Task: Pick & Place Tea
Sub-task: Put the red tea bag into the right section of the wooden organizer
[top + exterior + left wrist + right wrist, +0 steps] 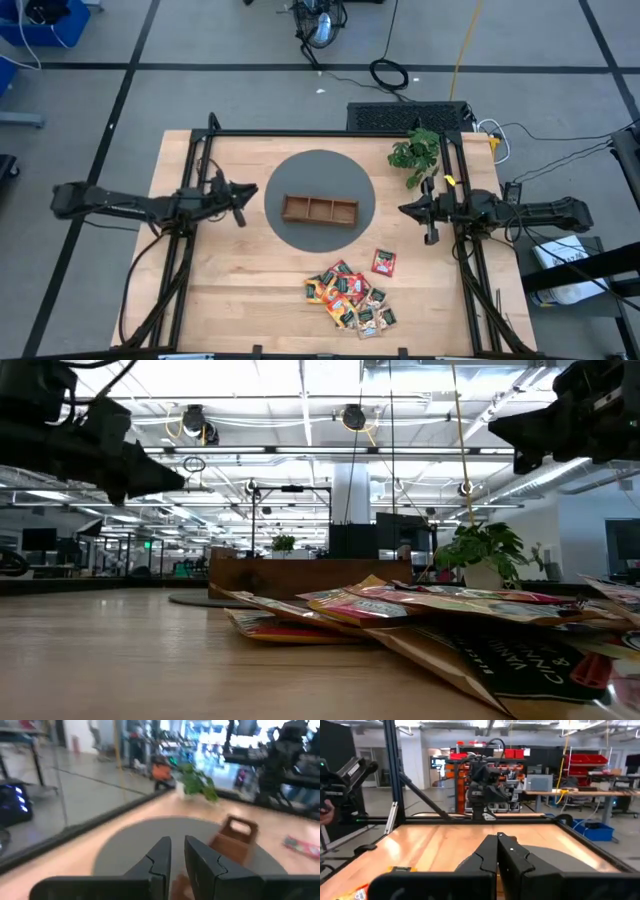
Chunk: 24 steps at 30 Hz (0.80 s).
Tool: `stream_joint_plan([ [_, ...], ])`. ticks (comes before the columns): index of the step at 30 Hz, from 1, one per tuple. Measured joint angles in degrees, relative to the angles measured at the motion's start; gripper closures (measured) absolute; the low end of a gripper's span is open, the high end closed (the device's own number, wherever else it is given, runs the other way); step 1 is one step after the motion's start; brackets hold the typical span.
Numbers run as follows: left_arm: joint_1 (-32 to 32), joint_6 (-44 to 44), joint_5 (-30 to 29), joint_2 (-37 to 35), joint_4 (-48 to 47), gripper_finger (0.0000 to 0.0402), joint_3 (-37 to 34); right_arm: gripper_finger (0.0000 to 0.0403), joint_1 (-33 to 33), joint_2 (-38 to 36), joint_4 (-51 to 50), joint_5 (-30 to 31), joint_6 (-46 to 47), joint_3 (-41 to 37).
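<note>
Lying in a loose heap on the table (pixel 240 270) near its front edge, the tea (pixel 352 294) sits in front of the wooden tray (pixel 319 210) on the grey mat (pixel 320 165). Left tool (pixel 240 192) hovers beside the mat, slightly parted, empty. Right tool (pixel 406 209) hovers opposite, closed, empty.
</note>
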Motion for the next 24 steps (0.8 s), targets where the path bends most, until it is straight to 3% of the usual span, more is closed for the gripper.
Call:
stream_joint_plan([
  [7,-4.0,-2.3,10.3,10.5,-2.2,0.0344,12.2,0.0403,0.7,1.2,3.1,-2.9,0.0,0.6],
  [13,-12.3,0.4,7.5,24.4,-8.4,0.0344,25.2,0.0403,4.6,6.3,0.8,-2.9,0.8,2.8],
  [20,-19.4,1.0,6.9,41.2,-8.9,0.0344,36.8,0.0403,12.4,15.3,-0.8,-2.6,7.2,4.7],
  [24,-22.0,3.4,6.9,50.6,-9.2,0.0344,42.6,0.0403,17.8,20.8,0.3,2.1,11.3,4.7],
])
